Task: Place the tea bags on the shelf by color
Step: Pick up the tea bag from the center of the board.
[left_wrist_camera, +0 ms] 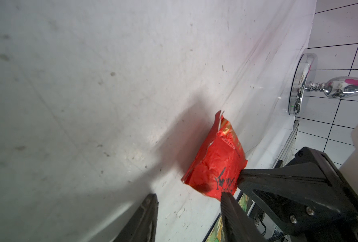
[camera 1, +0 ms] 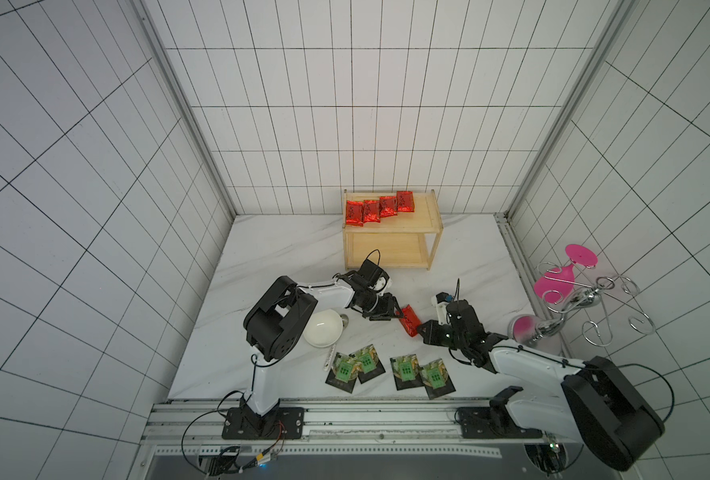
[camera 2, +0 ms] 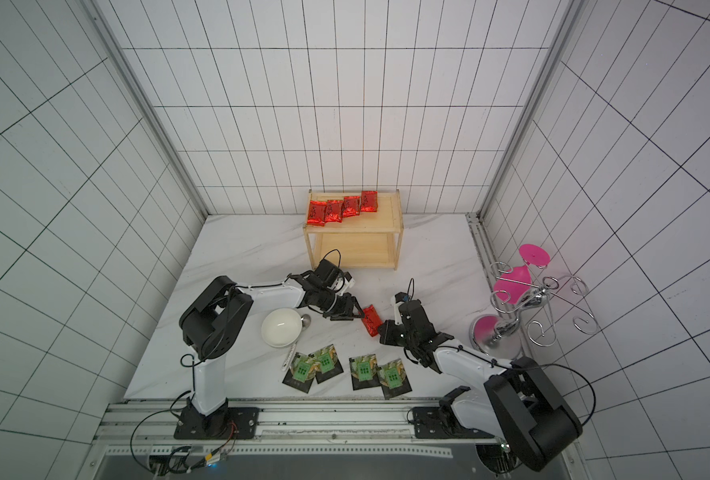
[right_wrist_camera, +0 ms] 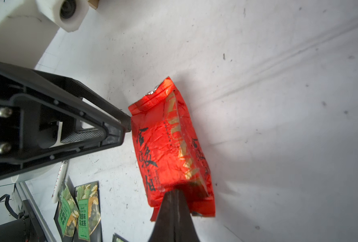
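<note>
1. Tea bags of one color are already up: four red sachets [camera 1: 380, 206] [camera 2: 342, 208] lie in an overlapping row on the top board of the shelf [camera 1: 424, 224] [camera 2: 384, 221], toward its back left.
2. A fifth sachet [camera 1: 410, 321] [camera 2: 370, 320] [left_wrist_camera: 213, 165] [right_wrist_camera: 169, 146] sits out on the table [camera 1: 282, 257], well in front of the shelf and between the two grippers. It is tilted up on a long edge; whether it clears the surface I cannot tell.
3. The right gripper [camera 1: 420, 330] [camera 2: 380, 330] [right_wrist_camera: 174, 192] is closed tight, pinching the end of this sachet nearer the robot.
4. The left gripper [camera 1: 397, 315] [camera 2: 357, 314] [left_wrist_camera: 189, 196] stands partly open and grips nothing. In the right wrist view one of its fingertips [right_wrist_camera: 125, 123] touches the sachet's side near the far end.
5. Four black packets [camera 1: 405, 371] [camera 2: 361, 370] lie flat in two overlapping pairs near the table's front edge.
6. A white bowl [camera 1: 323, 328] sits beside the left arm, with a spoon [camera 1: 329, 358] just to the right of it.
7. A chrome glass rack [camera 1: 586, 299] stands at the table's right edge.
</note>
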`<state>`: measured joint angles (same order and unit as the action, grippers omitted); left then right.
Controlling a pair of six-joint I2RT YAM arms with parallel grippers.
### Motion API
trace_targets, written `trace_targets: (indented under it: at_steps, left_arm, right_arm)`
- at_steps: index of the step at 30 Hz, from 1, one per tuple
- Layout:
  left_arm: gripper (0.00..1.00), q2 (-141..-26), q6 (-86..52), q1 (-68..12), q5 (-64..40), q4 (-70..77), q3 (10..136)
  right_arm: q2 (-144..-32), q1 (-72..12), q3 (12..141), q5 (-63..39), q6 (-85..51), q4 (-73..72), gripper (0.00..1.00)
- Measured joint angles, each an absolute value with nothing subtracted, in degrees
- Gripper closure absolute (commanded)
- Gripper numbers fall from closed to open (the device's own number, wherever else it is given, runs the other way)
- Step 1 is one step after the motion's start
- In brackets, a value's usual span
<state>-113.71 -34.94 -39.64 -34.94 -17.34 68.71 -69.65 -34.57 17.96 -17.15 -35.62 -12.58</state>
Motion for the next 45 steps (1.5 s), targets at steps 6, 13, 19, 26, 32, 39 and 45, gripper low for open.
trace_targets:
  at_steps: [6, 13, 19, 26, 32, 39, 45]
  left_arm:
    - [0.48, -113.7, -35.1, -39.7, -35.0, -16.8, 68.9]
    - [0.48, -113.7, -35.1, -39.7, -34.8, -16.5, 69.0]
    - [0.57, -113.7, -34.9, -39.7, -34.1, -16.5, 69.0]
    - [0.78, -113.6, -34.9, -40.1, -34.0, -15.5, 69.0]
    - [0.88, -113.3, -34.9, -40.2, -34.0, -15.2, 69.0]
    - [0.99, -111.1, -34.8, -40.4, -33.3, -15.2, 68.3]
    - [1.0, -108.0, -36.5, -40.2, -32.9, -13.7, 65.6]
  right_arm:
    - [-71.0, -34.1, 17.8, -17.1, -35.6, -13.4, 0.98]
    - [-72.2, -33.7, 17.8, -17.4, -35.6, -14.3, 0.99]
    - [-73.8, -33.7, 17.8, -18.3, -35.6, -15.7, 0.99]
    - [-73.9, -33.2, 17.8, -19.2, -35.3, -16.1, 0.99]
    - [-73.9, -32.9, 17.8, -19.3, -35.3, -16.1, 1.0]
    - [-73.7, -32.5, 17.8, -19.3, -35.1, -15.6, 0.96]
    - [-65.0, -32.2, 17.9, -18.0, -37.0, -10.0, 0.88]
